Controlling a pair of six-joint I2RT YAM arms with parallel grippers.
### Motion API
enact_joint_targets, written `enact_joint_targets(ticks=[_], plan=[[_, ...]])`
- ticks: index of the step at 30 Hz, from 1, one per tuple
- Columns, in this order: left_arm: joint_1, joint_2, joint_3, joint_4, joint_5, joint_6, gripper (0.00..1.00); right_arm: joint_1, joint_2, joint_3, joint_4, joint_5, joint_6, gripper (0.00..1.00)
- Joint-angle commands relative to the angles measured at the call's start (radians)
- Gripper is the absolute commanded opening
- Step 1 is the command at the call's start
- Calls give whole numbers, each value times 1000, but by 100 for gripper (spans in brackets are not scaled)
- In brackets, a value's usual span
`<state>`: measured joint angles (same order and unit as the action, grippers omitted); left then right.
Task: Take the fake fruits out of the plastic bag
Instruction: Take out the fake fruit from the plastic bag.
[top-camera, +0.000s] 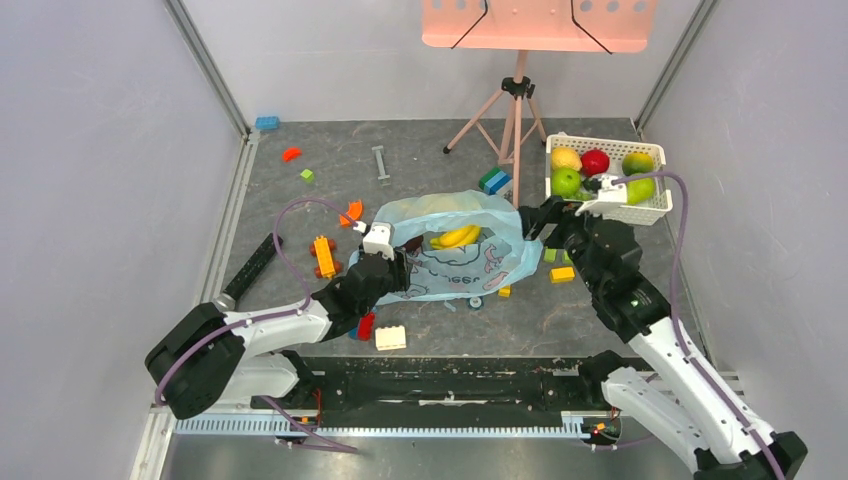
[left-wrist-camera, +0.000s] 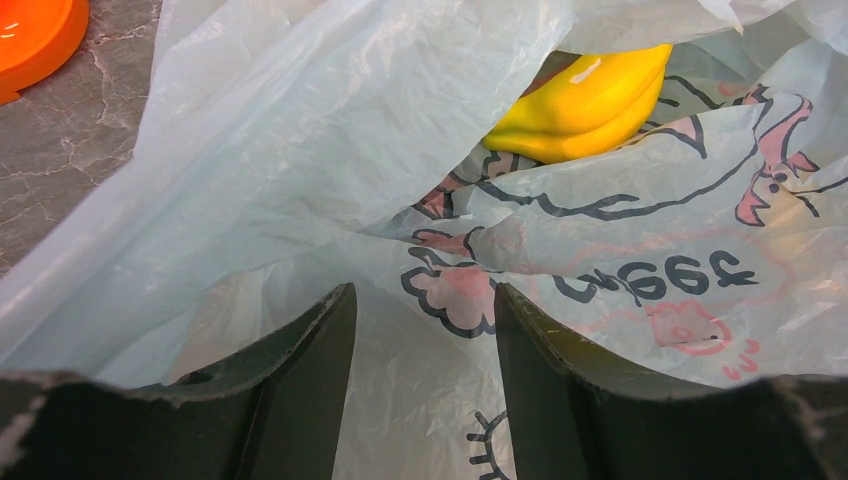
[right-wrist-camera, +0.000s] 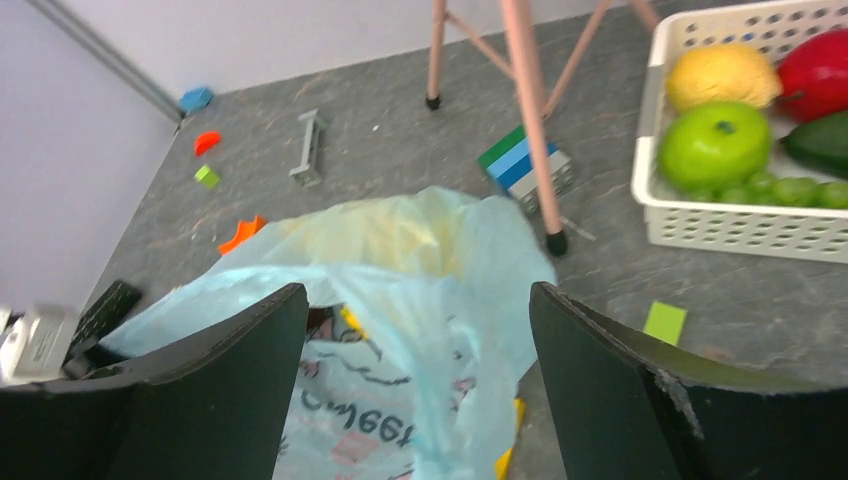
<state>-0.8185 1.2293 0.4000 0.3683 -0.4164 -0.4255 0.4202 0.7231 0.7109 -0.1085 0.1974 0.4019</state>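
Observation:
The light-blue plastic bag (top-camera: 455, 262) with its pink-and-dark print lies crumpled mid-table. A yellow banana bunch (top-camera: 458, 236) shows in its open mouth, and also in the left wrist view (left-wrist-camera: 585, 100). A dark red-brown fruit also shows in the bag, left of the bananas. My left gripper (top-camera: 400, 265) is at the bag's left side. Its jaws (left-wrist-camera: 425, 300) stand open with bag film (left-wrist-camera: 300, 150) lying between and under them. My right gripper (top-camera: 535, 215) hovers open (right-wrist-camera: 420, 300) over the bag's right edge (right-wrist-camera: 440, 250), holding nothing.
A white slotted basket (top-camera: 655, 205) at the back right holds a yellow fruit (top-camera: 566, 158), a red apple, green fruits. A pink tripod (top-camera: 515, 110) stands behind the bag. Building blocks lie scattered: orange (top-camera: 323, 255), white (top-camera: 390, 338), yellow (top-camera: 562, 274), blue-green (top-camera: 494, 181).

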Motion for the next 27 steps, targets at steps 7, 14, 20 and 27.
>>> enact_joint_targets(ticks=[7,14,20,27], plan=[[-2,3,32,20,-16,45,60,427,115,141,-28,334,-6,82],[-3,7,33,21,-15,45,60,606,247,191,11,348,21,75],[-2,0,33,18,-20,45,60,653,308,82,146,342,105,69],[-2,2,33,18,-22,46,60,661,413,40,194,359,162,63]])
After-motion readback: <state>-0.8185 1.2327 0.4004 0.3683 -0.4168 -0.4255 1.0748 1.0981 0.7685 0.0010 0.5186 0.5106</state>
